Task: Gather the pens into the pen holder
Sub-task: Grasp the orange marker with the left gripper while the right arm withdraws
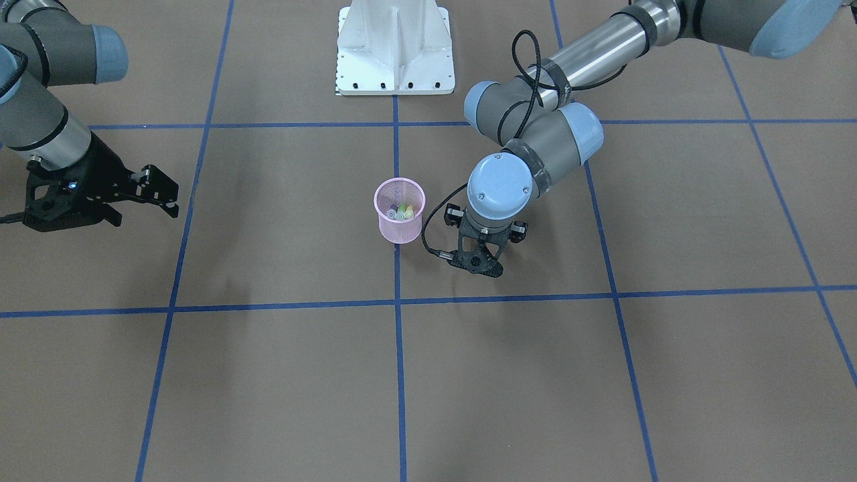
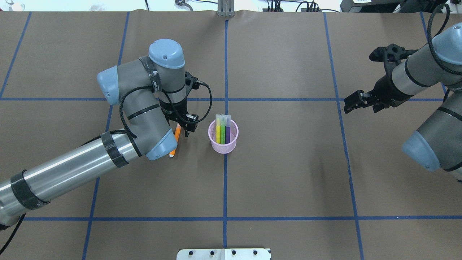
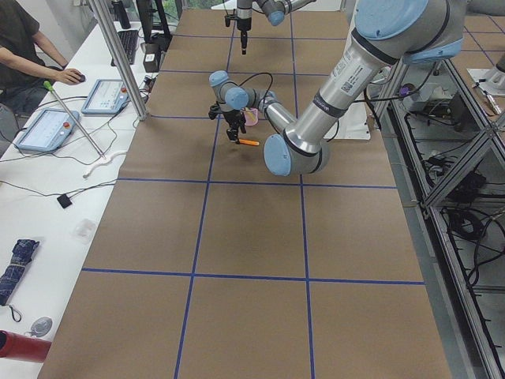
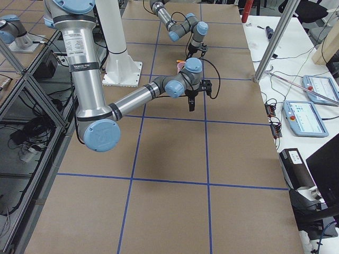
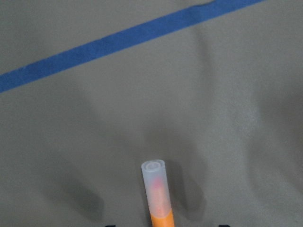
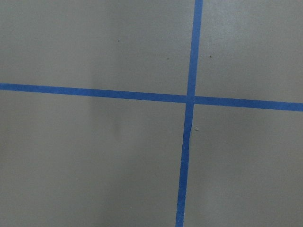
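Observation:
The pink mesh pen holder (image 2: 232, 141) stands upright near the table's middle and also shows in the front-facing view (image 1: 399, 227). A yellow pen (image 2: 218, 130), a green pen (image 2: 222, 130) and a purple pen (image 2: 227, 130) stand in it. An orange pen (image 2: 176, 135) lies flat on the table just left of the holder. Its pale cap shows in the left wrist view (image 5: 155, 187). My left gripper (image 2: 184, 128) points down over the pen's far end, jaws apart, nothing lifted. My right gripper (image 2: 348, 104) hangs open and empty far to the right.
Brown paper with blue tape lines (image 2: 225, 218) covers the table. The white robot base (image 1: 395, 50) stands at the table's robot-side edge. Operators' tablets (image 3: 47, 126) lie on a side bench beyond the far edge.

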`<act>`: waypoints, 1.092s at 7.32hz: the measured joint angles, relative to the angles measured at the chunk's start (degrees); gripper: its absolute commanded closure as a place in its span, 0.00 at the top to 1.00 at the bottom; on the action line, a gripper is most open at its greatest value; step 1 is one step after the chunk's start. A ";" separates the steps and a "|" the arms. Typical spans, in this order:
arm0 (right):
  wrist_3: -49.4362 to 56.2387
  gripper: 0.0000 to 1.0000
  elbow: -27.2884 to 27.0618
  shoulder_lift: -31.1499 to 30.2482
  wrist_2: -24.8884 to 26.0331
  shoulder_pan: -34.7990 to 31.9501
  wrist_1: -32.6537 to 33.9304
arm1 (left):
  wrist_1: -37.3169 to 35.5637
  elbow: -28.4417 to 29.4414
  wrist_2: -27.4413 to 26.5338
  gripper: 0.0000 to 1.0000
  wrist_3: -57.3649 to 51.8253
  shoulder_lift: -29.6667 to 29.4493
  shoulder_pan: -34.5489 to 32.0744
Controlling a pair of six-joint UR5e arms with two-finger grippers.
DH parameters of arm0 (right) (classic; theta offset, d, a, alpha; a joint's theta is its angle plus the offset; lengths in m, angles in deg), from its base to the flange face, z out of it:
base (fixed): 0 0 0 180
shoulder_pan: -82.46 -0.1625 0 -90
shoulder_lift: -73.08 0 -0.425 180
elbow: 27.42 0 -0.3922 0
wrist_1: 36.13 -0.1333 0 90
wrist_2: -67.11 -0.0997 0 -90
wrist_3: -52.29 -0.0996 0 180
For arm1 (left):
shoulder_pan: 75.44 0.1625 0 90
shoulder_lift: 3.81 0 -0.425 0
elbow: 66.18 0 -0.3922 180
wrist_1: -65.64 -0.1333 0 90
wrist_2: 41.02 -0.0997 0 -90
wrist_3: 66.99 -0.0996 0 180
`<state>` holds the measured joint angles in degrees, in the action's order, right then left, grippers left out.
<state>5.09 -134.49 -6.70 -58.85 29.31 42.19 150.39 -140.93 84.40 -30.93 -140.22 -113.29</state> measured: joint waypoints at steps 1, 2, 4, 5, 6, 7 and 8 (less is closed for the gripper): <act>0.01 1.00 0.01 0.00 0.03 0.03 -0.01 | 0.10 0.17 0.00 0.37 0.02 0.00 0.03; 0.01 1.00 0.05 0.02 0.07 0.04 -0.01 | 0.14 0.26 0.00 0.37 -0.02 0.02 0.05; -0.01 1.00 0.05 0.05 0.09 0.01 -0.01 | 0.15 0.31 0.00 0.00 -0.08 0.10 0.08; -0.08 1.00 -0.08 0.08 0.08 -0.09 -0.01 | 0.15 0.30 0.00 0.00 -0.05 0.12 0.11; -0.18 1.00 -0.25 0.10 -0.26 -0.34 -0.01 | 0.14 0.21 0.00 0.00 -0.07 0.11 0.11; -0.21 1.00 -0.29 0.10 -1.07 -0.97 -0.01 | 0.10 0.01 0.02 0.00 -0.14 0.05 0.01; -0.19 1.00 -0.32 0.19 -1.92 -1.93 -0.01 | 0.01 -0.67 0.06 0.00 -0.14 -0.13 -0.18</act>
<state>4.90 -134.81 -6.50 -60.76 27.38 42.18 150.40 -141.60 84.46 -31.07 -140.35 -113.47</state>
